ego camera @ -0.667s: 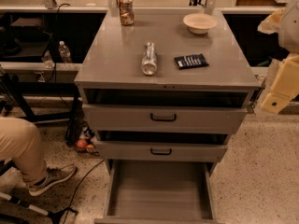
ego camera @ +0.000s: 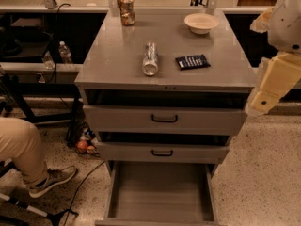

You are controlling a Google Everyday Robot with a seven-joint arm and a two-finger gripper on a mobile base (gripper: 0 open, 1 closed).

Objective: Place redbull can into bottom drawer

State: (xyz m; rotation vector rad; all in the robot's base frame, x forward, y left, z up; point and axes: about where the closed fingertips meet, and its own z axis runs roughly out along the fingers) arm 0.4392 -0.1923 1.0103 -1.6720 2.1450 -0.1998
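The redbull can (ego camera: 150, 59) lies on its side on the grey cabinet's top (ego camera: 117, 65), near the middle, with its round silver end facing the front edge. The bottom drawer (ego camera: 160, 192) is pulled out below, and its flat grey floor is bare. The two upper drawers with black handles are slightly ajar. My open cream-coloured gripper shows at the right edge, beside the cabinet's right side. My gripper itself is in view.
A reddish-gold can (ego camera: 126, 10) stands at the top's back left. A white bowl (ego camera: 201, 22) sits at the back right. A dark packet (ego camera: 192, 61) lies right of the redbull can. A seated person's leg and shoe (ego camera: 33, 173) are at lower left, with cables on the floor.
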